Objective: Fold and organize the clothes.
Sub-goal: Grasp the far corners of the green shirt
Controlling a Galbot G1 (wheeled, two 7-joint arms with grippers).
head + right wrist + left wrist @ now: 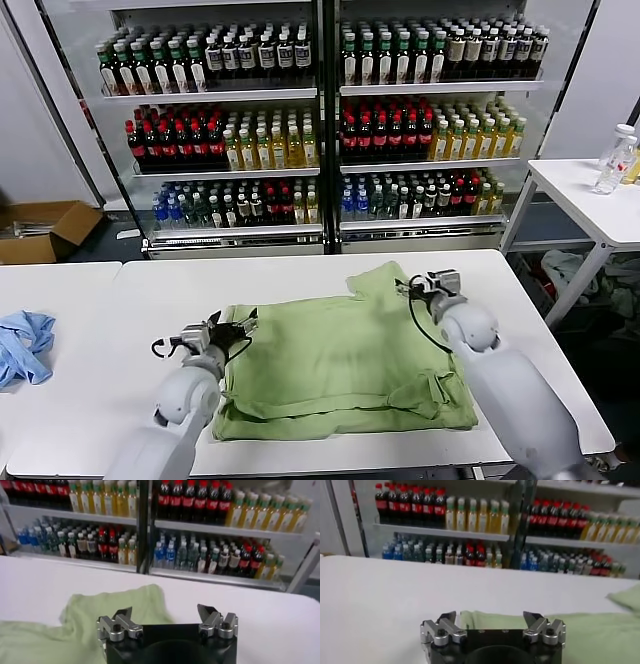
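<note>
On white table (300,275), rumpled sage-green shirt (340,365)

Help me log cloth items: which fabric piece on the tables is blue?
The crumpled blue cloth at the robot's far left; the shirt between both tools is green.

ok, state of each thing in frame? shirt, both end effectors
shirt: lying flat on the white table, partly folded, one sleeve sticking out at the far edge
left end effector: open, empty, at the shirt's left edge
right end effector: open, empty, by the far sleeve
</note>
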